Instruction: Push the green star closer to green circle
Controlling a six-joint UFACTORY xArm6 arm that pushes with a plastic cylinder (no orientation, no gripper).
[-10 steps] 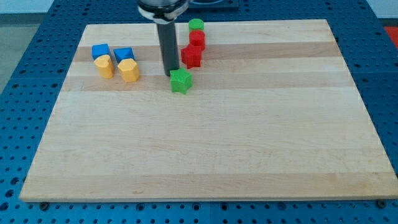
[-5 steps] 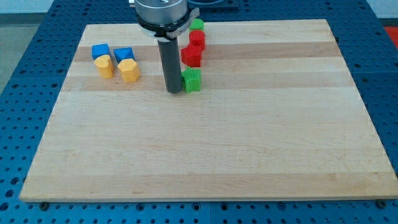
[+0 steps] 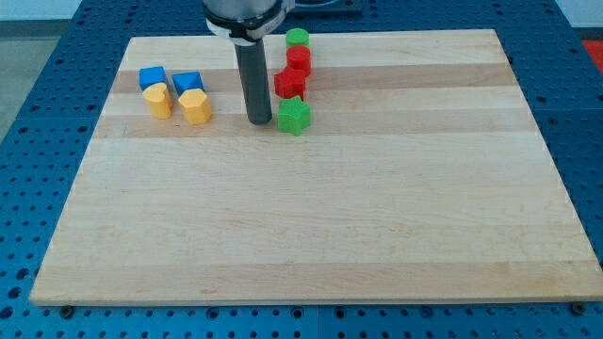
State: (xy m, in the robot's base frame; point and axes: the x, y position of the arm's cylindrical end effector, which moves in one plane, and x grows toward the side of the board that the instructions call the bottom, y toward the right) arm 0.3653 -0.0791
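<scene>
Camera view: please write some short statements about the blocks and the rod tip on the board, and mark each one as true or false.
1. My tip stands to the view's left of the green star. True.
2. The green star touches the green circle. False: two red blocks lie between them.
3. The two blue blocks sit above the two yellow blocks in the view. True.
4. The green circle lies near the board's bottom edge. False: it is at the view's top edge.
5. My tip rests on a yellow block. False: it stands between the yellow blocks and the green star.
</scene>
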